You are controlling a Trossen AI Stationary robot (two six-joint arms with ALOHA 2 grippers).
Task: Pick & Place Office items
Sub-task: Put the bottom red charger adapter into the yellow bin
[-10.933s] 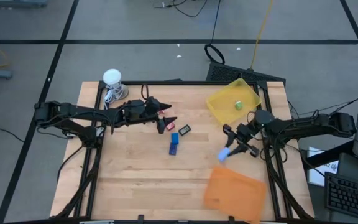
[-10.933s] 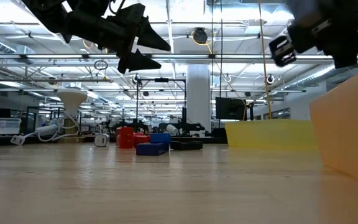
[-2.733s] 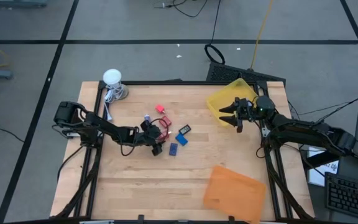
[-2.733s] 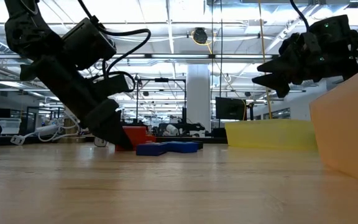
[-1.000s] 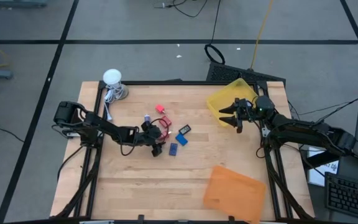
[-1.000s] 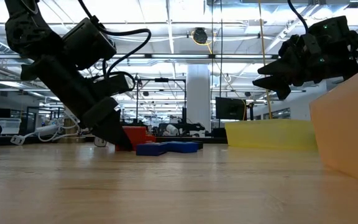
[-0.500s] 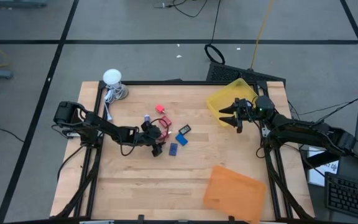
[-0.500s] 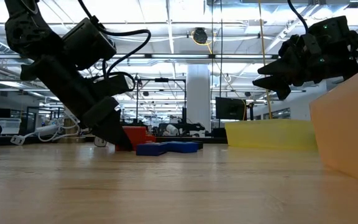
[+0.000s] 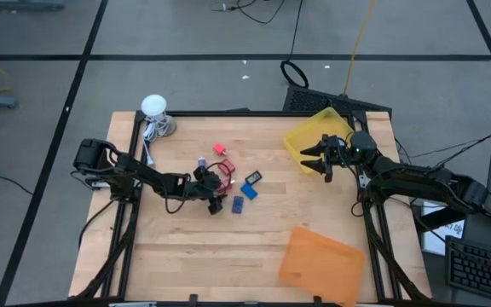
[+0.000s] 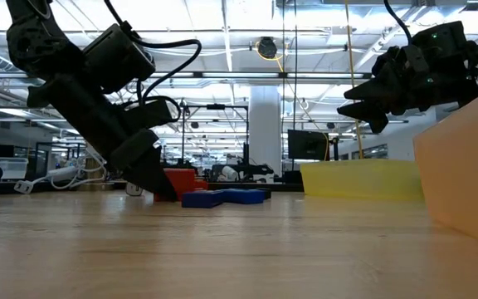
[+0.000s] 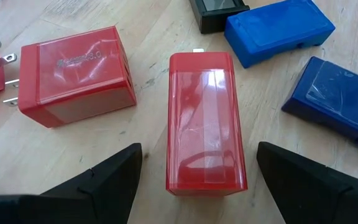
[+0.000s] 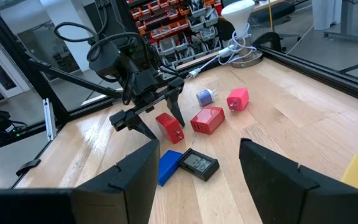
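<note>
so you're already under way: left gripper [image 11: 194, 163] is sitting wide open astride the red charger block [image 11: 205, 121] mid-table, not gripping yet. right gripper [image 9: 312, 159] is hovering part open & empty by the yellow tray [image 9: 301, 141]. other items are lying loose beside the red one; orange tray [image 9: 314, 256] looks empty.
</note>
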